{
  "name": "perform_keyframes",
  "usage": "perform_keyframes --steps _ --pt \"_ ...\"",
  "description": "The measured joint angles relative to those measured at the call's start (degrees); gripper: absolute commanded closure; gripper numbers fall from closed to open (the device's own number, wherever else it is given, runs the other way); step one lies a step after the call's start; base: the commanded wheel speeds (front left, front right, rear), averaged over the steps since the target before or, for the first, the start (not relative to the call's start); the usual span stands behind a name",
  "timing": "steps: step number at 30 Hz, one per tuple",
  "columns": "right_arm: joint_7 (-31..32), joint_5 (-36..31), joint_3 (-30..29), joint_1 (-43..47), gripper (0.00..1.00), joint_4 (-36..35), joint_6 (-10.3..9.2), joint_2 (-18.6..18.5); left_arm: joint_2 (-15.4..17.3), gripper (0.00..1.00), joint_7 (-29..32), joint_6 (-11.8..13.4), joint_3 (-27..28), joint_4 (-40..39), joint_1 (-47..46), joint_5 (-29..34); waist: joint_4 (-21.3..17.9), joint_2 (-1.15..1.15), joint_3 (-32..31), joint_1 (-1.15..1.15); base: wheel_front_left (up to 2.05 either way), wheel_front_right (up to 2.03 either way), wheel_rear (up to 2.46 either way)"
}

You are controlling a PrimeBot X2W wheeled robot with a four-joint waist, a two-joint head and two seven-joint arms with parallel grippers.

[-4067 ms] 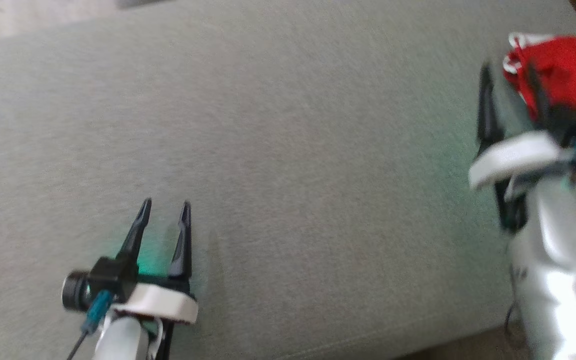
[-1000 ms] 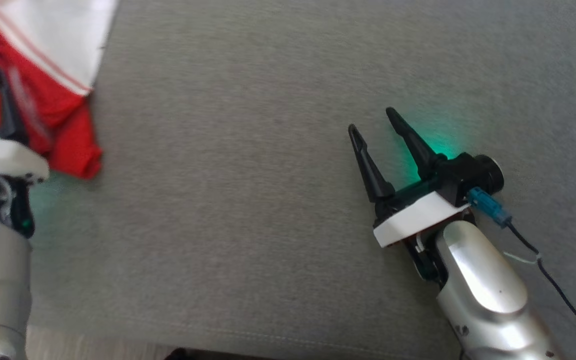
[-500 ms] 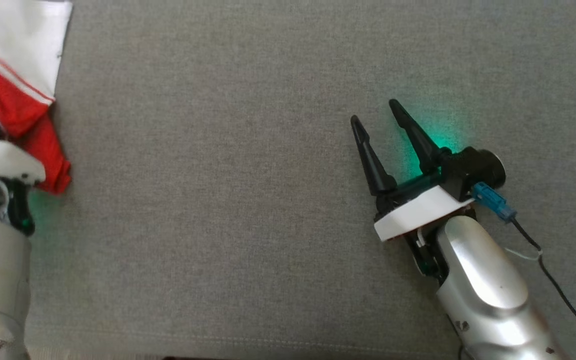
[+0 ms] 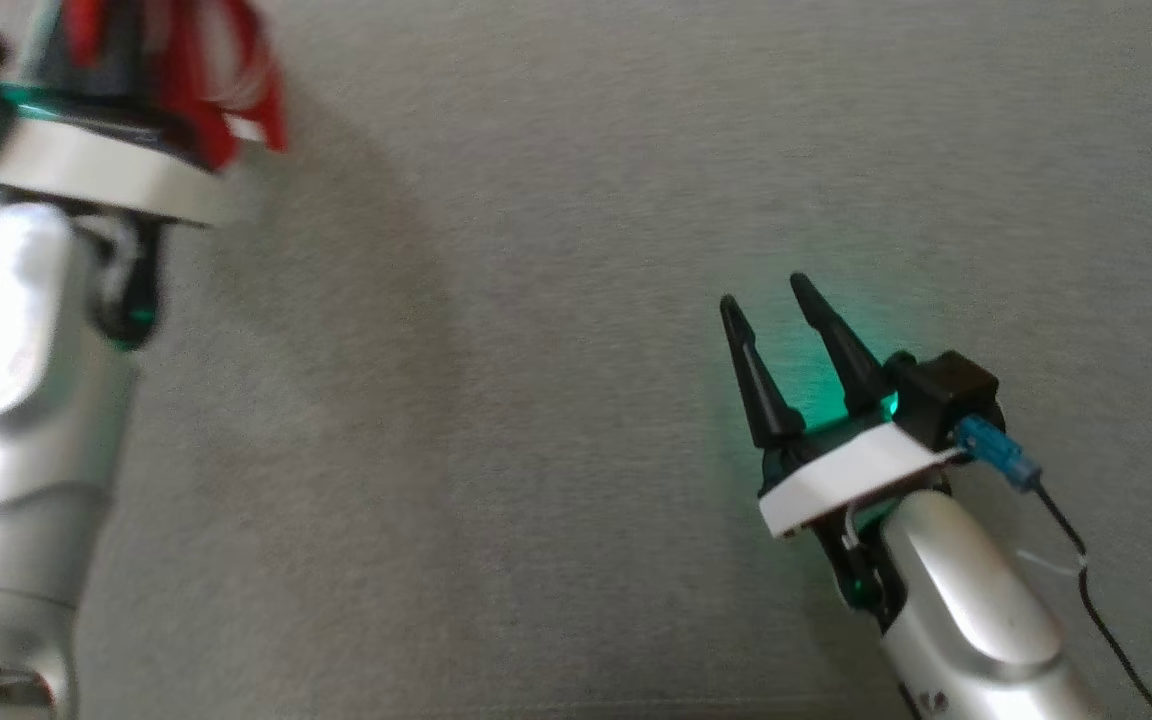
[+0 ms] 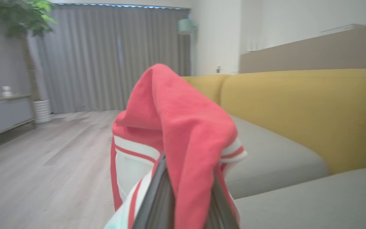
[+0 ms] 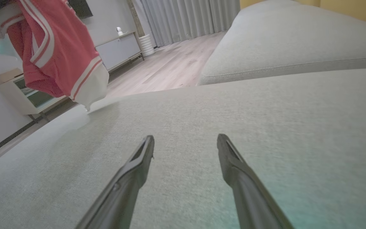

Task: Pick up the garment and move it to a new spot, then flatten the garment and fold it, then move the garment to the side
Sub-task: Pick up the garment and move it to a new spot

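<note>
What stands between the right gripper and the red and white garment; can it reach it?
Probably yes. The right gripper is open over the grey sofa cushion, and nothing lies between it and the red and white garment, which hangs from the shut left gripper at the robot's left.

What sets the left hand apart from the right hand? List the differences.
The left hand is shut on the red-and-white garment; the right hand is open and holds nothing. The left hand is raised, garment hanging from it; the right hand sits low over the grey cushion. Both have dark fingers.
</note>
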Motion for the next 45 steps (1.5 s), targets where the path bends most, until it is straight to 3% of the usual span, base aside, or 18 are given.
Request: perform_keyframes --steps 9,15,16,17,18,21,24,31,36,45 --pt "0.16 2.69 1.96 2.18 0.0 -0.31 0.0 0.04 -4.57 1.0 -0.05 0.0 -12.85 -7.08 0.29 -3.44 -10.44 0.0 -2.55 0.0 0.0 0.0 0.0" --pt "0.16 3.23 2.19 3.25 0.0 -0.44 0.0 0.03 -9.5 1.0 -0.05 0.0 -15.46 -7.25 3.67 -6.39 -17.92 0.0 -3.19 0.0 0.0 0.0 0.0" --pt "0.16 3.34 2.19 3.37 0.0 -0.44 0.0 0.03 -10.14 0.95 -0.05 0.0 -15.56 -6.87 4.9 -6.39 -19.01 0.0 -3.27 0.0 0.0 0.0 0.0" --pt "0.16 3.58 2.18 3.42 0.0 -0.44 0.0 0.03 -10.71 0.6 -0.05 0.0 -15.61 -6.3 6.21 -6.36 -19.95 0.0 -3.34 0.0 0.0 0.0 0.0" --pt "0.16 3.64 2.18 3.46 0.0 -0.44 0.0 0.03 -11.15 0.0 -0.05 0.0 -15.58 -5.77 7.67 -6.13 -20.81 0.0 -3.41 0.01 0.0 0.0 0.0" --pt "0.16 3.63 2.0 3.76 0.0 -0.44 0.0 0.03 -11.69 0.0 -0.05 0.0 -14.48 -3.74 11.97 -4.6 -22.3 0.0 -3.75 0.01 0.0 0.0 0.0" --pt "0.18 3.61 1.38 4.37 0.0 -0.24 0.0 0.03 -11.93 0.0 -0.05 0.01 -9.67 -2.81 16.52 -3.28 -21.68 0.0 -4.32 0.01 0.0 0.0 0.0" --pt "0.21 0.26 -1.36 4.64 0.0 0.19 0.0 0.14 -13.91 0.0 -0.05 0.1 5.99 -6.73 28.61 1.27 -16.78 0.0 -6.12 0.01 0.0 0.0 0.0" --pt "0.23 -1.05 -3.41 7.02 0.0 0.9 0.0 0.25 -15.01 0.0 -0.05 0.02 12.99 -9.0 36.98 6.57 -12.36 0.0 -7.93 0.0 0.0 0.0 0.0" --pt "0.23 -1.57 -5.97 9.47 0.0 2.44 0.0 0.27 -16.37 0.0 -0.05 0.01 17.44 -12.88 46.56 12.89 -6.86 0.0 -11.69 0.0 0.0 0.0 0.0"
